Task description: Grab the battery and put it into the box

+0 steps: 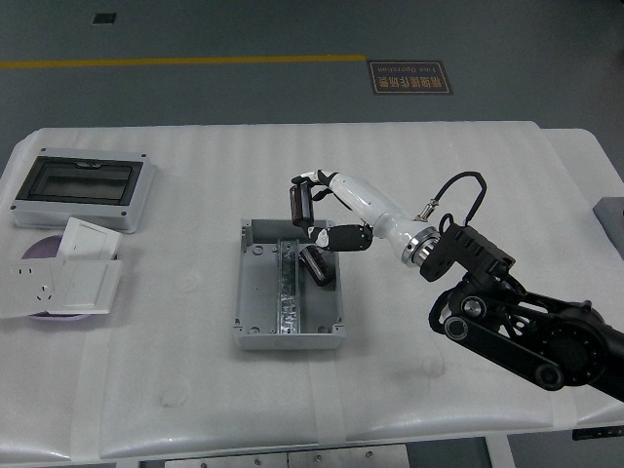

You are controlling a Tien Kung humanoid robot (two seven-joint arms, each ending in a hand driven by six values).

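Note:
A grey open box [261,292] with a metal rail inside stands at the table's middle. A small black battery [321,266] lies inside it, against the right wall near the far end. My right hand [316,220], white with black fingers [300,203], reaches in from the right and hovers over the box's far right corner, just above the battery. Its fingers hold a second black battery. Whether the thumb touches the battery in the box I cannot tell. My left arm is out of view.
A grey enclosure with a dark window [83,187] sits at the far left. White socket plates [64,279] lie on a purple disc in front of it. A grey object [612,211] shows at the right edge.

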